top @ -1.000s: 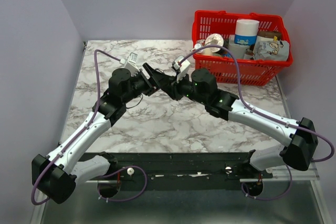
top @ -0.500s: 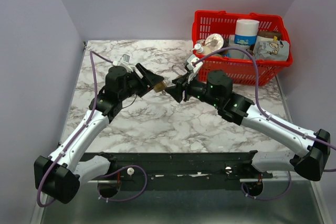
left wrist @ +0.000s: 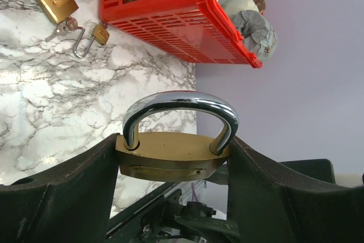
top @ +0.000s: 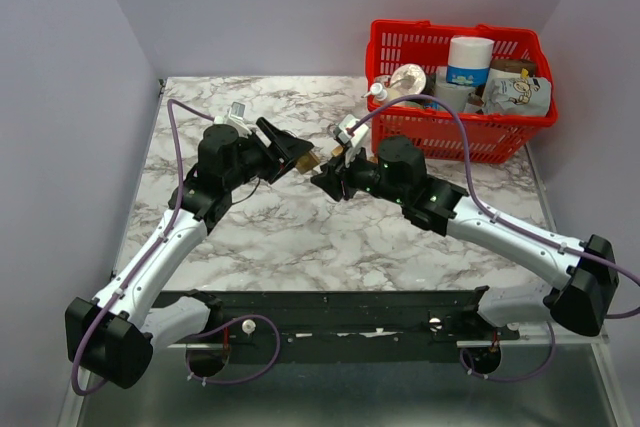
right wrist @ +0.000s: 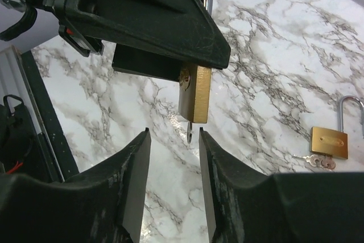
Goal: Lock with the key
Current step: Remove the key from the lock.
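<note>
You're seeing a brass padlock (left wrist: 170, 160) with a gleaming chrome shackle (left wrist: 179, 102), matt black plastic on the left end effector (left wrist: 173, 152), a glossy red plastic basket (left wrist: 170, 18), and a smooth marbled bench (left wrist: 57, 101).

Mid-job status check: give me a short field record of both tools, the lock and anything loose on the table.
left tool: shut on held padlock
held padlock: brass, shackle seated at both ends, off the table
right tool: open, tips just below held padlock
key: small metal piece hanging under held padlock, probably it
spare padlock: on table, shackle open, keys beside it
smaller padlock: next to it
basket: red, full, past the padlocks
</note>
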